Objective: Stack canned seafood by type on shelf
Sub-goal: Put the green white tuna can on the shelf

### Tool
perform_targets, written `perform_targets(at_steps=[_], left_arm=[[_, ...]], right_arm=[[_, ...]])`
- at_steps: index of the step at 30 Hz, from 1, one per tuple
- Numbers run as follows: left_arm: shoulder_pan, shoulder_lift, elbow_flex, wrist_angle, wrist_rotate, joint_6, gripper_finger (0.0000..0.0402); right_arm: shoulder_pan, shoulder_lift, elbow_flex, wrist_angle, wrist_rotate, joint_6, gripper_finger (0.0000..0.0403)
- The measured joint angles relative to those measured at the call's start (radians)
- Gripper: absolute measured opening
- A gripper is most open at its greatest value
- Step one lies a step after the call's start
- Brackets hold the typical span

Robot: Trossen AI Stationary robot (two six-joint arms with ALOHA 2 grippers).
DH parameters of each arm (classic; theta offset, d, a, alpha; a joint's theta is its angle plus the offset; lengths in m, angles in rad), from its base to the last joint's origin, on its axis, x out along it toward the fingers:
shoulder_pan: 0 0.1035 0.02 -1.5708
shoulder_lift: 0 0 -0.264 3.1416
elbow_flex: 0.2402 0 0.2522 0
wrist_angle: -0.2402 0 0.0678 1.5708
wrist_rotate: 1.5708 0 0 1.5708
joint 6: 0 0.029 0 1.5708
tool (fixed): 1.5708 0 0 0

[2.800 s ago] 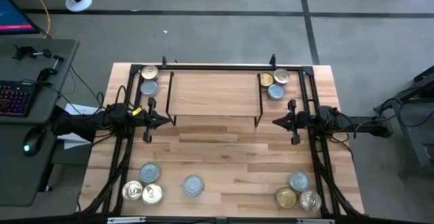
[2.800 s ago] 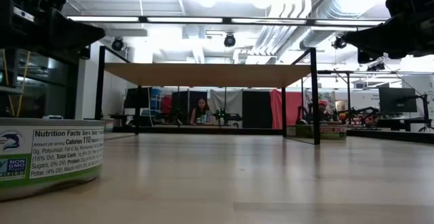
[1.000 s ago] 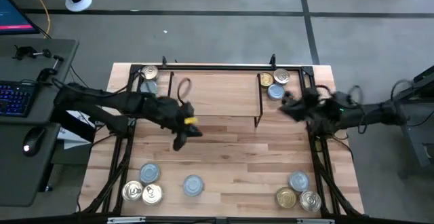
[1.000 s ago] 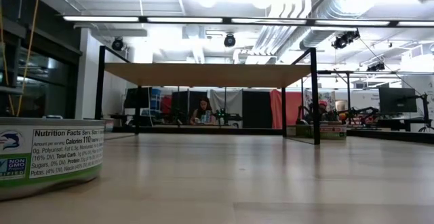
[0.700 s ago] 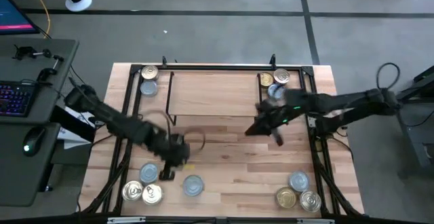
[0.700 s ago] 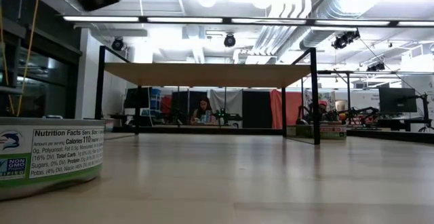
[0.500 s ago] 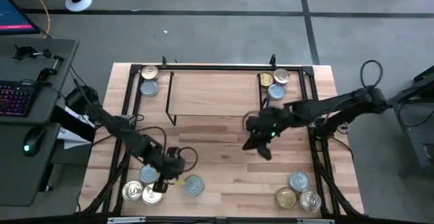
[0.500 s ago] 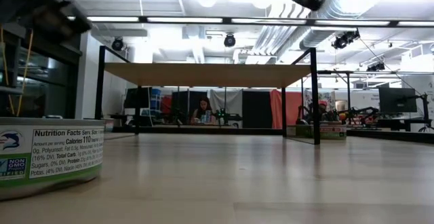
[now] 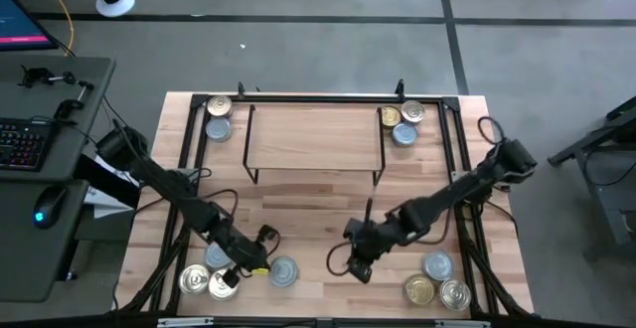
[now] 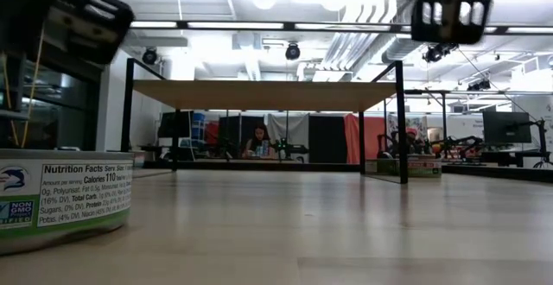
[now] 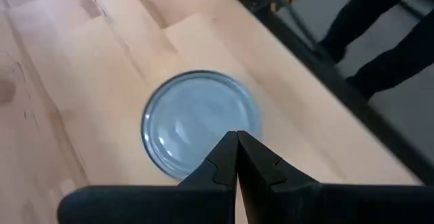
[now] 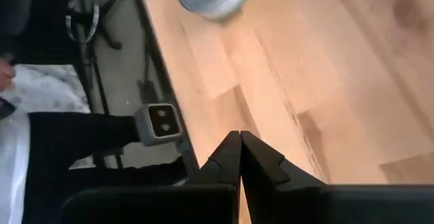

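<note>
Twelve tins: you see all but one in groups at the counter's (image 9: 318, 209) four corners, none on the shelf (image 9: 313, 137).
Step in hand: reach; nothing is gripped.
Left gripper (image 9: 260, 250): fingers (image 11: 271, 164) together, poised over the pale-blue tin (image 11: 201, 123) at the near edge.
Right gripper (image 9: 360, 266): fingers together, over bare wood near the middle.
Next move: you must part the left fingers, then lower them around the tin.
Hard to make out: labels, so tell types by lid colour; the low view shows only one tin's side (image 10: 65, 199) up close.
</note>
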Motion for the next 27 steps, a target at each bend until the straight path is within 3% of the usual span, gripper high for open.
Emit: perform_targets(at_steps=[8,17,27], left_arm=[[-0.021,0.152,0.061,0.012,-0.003,0.037,0.0],[-0.023,0.293,0.165,0.015,-0.155,-0.037,0.0],[0.121,0.462,0.296,0.169,-0.212,0.097,0.0]], right_arm=[[0.007,0.114,-0.002,0.081,0.0,-0.11,0.0],[-0.012,0.179,-0.004,0.102,0.014,-0.257,0.0],[-0.008,0.166,-0.003,0.046,-0.01,-0.34,0.0]])
